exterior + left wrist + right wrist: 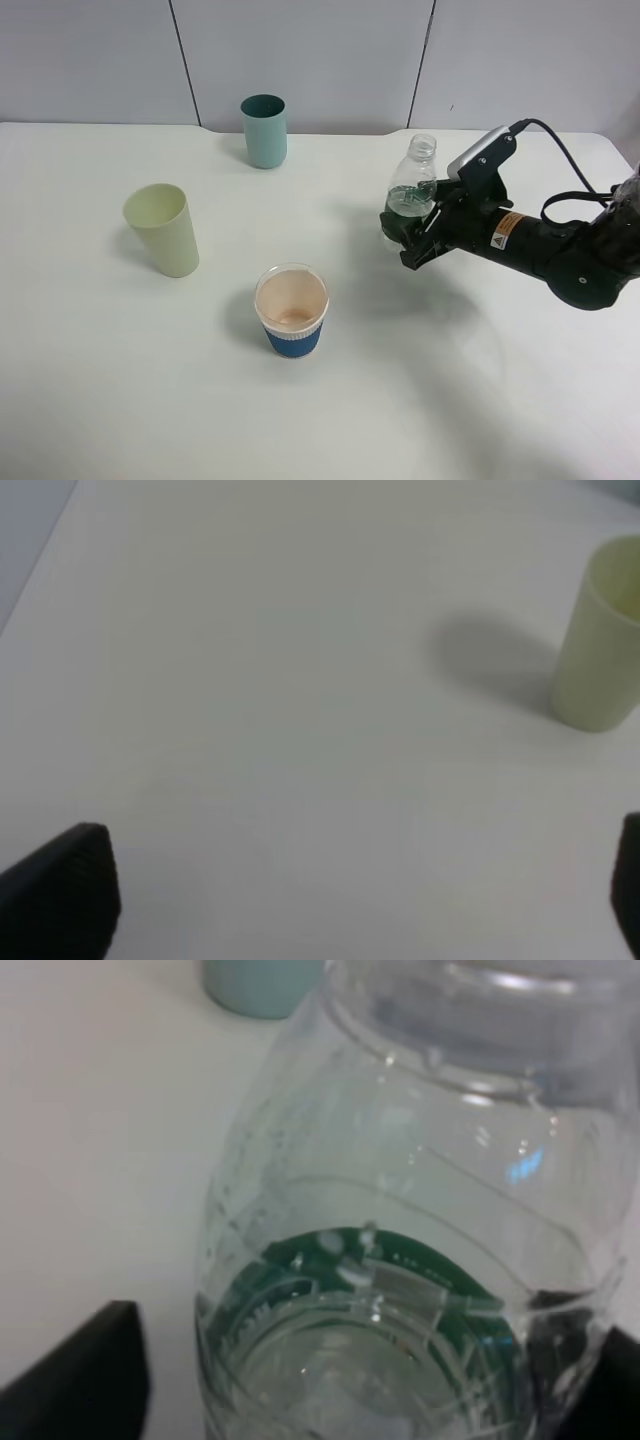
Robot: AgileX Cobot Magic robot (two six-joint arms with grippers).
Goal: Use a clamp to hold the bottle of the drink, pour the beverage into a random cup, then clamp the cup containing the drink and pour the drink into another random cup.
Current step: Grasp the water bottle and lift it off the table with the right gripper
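The right gripper is closing around the clear plastic bottle, a gap showing beside one black finger, while the left gripper hangs wide open over the white table.

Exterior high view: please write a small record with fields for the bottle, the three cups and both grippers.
bottle: clear plastic bottle, upright, green label
right gripper: closing around the bottle, gap on one side
left gripper: open, holds nothing
far cup: teal plastic cup, upright
left cup: pale green plastic cup, upright
near cup: paper cup with blue sleeve, upright
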